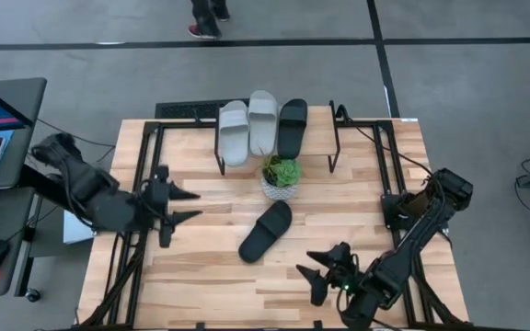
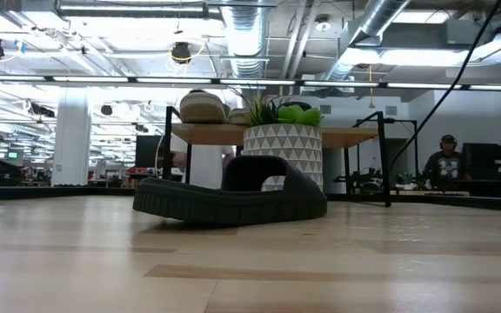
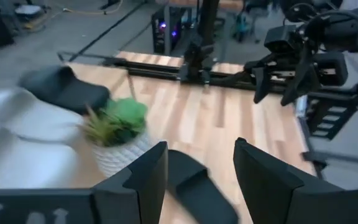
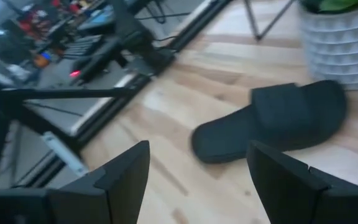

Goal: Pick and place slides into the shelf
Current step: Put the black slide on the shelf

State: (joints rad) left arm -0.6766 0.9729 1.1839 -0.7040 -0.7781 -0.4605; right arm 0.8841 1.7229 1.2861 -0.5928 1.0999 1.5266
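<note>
Three slides (image 1: 261, 127) sit on the shelf (image 1: 334, 138) at the table's far edge, one black slide (image 1: 266, 231) left mid-table, both grippers (image 1: 184, 205) (image 1: 318, 272) empty, jaws part open.

Right gripper (image 4: 197, 180): two dark fingers (image 4: 126, 171) spread partway, nothing between them. Beyond the gap, a black slide (image 4: 272, 127) lies flat on the light wood tabletop (image 4: 185, 106), strap up. A white patterned pot (image 4: 340, 40) stands just past the slide. Black frame rails (image 4: 135, 53) run along the table edge.
</note>
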